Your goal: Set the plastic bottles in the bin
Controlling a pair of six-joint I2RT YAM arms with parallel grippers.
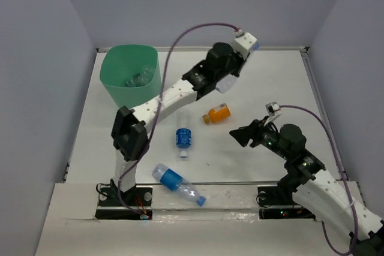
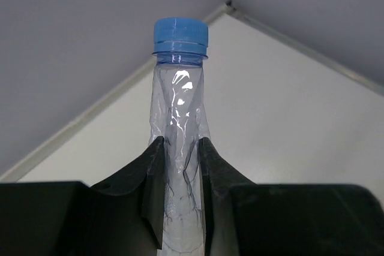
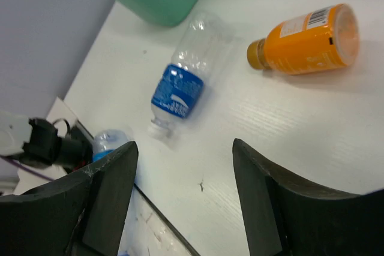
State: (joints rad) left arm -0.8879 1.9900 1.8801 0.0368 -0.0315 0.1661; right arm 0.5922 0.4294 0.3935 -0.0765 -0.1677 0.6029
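Barcode [image 3: 319,15] marks the orange bottle [image 3: 306,40]; blue-labelled bottle [image 3: 178,91] bears unreadable white print.

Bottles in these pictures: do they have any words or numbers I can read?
Nothing can be read.
Orange bottle: a barcode and tiny print on its label, too small to read.
Bottle with the blue label: a white mark, too blurred to read.
Crushed bottle with the blue cap: no label shows.

Mint-green bin [image 1: 114,82] at ten o'clock, clear bottle [image 1: 225,84] held by left gripper [image 1: 235,67] at one o'clock, orange bottle [image 1: 217,113] centred.
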